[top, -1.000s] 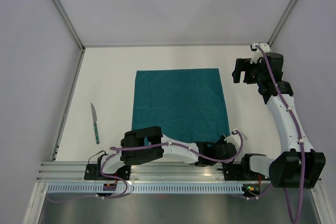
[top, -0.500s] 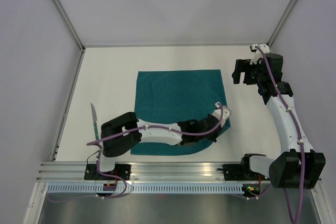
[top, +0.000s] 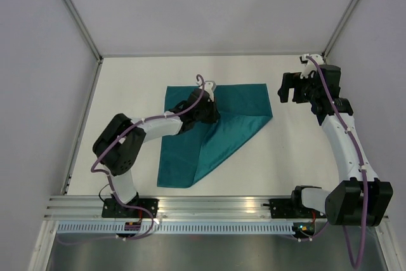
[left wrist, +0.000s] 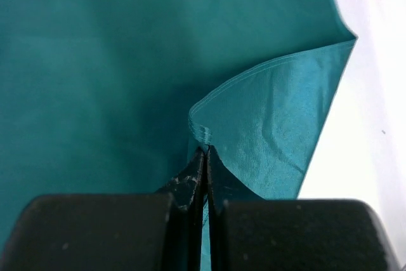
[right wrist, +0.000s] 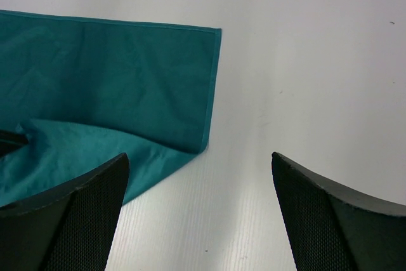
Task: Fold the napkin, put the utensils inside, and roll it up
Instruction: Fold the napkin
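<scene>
The teal napkin point(top: 235, 125) lies on the white table, with its near right part lifted and folded diagonally toward the far left. My left gripper point(top: 206, 107) is shut on that corner of the cloth and holds it over the napkin's middle. In the left wrist view, the gripper point(left wrist: 204, 150) pinches the hemmed corner of the napkin point(left wrist: 279, 112). My right gripper point(top: 295, 87) is open and empty over bare table, just right of the napkin's far right corner point(right wrist: 212, 33). No utensil shows; the left arm covers the spot at the left.
White walls with metal posts point(top: 73, 11) enclose the table on the left, back and right. An aluminium rail point(top: 209, 204) carrying both arm bases runs along the near edge. Bare white table point(top: 304, 157) lies right of the napkin.
My left gripper has carried the napkin's near right corner from the near edge across to the middle, making a diagonal fold. The left arm now covers the knife. The right arm has not moved.
</scene>
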Controlling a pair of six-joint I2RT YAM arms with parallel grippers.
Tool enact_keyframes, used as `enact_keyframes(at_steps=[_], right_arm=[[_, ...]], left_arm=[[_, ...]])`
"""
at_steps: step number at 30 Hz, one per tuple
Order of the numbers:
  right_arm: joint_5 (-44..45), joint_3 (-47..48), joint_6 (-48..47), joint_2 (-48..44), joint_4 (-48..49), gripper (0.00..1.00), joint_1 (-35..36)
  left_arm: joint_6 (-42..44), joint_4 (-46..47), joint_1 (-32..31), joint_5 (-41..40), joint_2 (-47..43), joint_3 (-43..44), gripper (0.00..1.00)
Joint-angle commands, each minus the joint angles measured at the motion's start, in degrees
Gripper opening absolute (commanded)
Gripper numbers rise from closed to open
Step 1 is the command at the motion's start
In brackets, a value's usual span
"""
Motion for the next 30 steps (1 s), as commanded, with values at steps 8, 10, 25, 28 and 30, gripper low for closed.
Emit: enact_keyframes(at_steps=[8, 10, 25, 28, 30], right_arm=[[-3.5, -0.2, -0.5, 0.4, -1.2, 0.98, 0.0], [-3.8, -0.2, -0.6, 0.5, -1.3, 0.98, 0.0], [-4.8, -0.5, -0.9, 0.8, -1.4, 0.98, 0.0], [-4.9, -0.5, -0.9, 0.9, -1.3, 0.98, 0.0], [-4.9, -0.5, -0.9, 1.0, -1.4, 0.98, 0.0]], left_arm=[[-2.2, -4.9, 12.0, 8.8, -1.2, 3.6, 0.02], [-2.0, -5.9, 14.1, 9.5, -0.5, 4.9, 0.02], [-0.9, -10.6, 23.4, 13.0, 4.6, 11.7, 0.02], [-0.8, -10.6, 24.7, 13.2, 4.8, 11.8, 0.02], [-0.7, -10.9, 25.4, 13.0, 4.9, 11.8, 0.02]])
